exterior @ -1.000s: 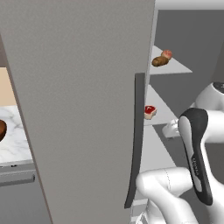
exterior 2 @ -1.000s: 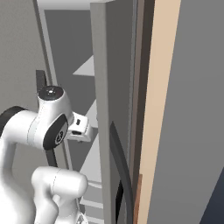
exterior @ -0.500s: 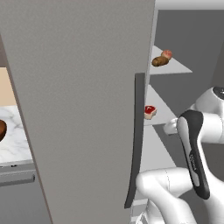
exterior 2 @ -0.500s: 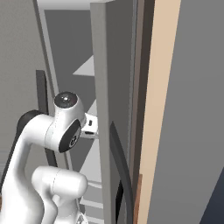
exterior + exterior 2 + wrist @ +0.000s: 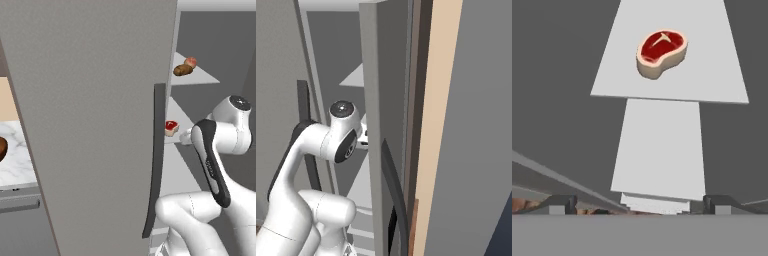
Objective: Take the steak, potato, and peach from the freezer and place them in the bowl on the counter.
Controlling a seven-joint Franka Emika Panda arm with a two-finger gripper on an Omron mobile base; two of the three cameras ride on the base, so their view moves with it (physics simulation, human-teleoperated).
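The freezer stands open, its wide grey door in front of me. The steak lies on the middle shelf, and in the hand view the steak rests on that pale shelf ahead of my gripper. The gripper is open and empty, its fingertips still short of the meat. The potato and the peach sit side by side on the upper shelf. The bowl peeks in at the far left on the counter.
The door's dark vertical handle stands just left of my arm. A second grey door panel with a dark handle closes in on the arm's right side. A lower shelf lies beneath the steak's shelf.
The arm has swung its hand forward into the freezer toward the steak's shelf. The gripper has stayed open, and the food has not moved.
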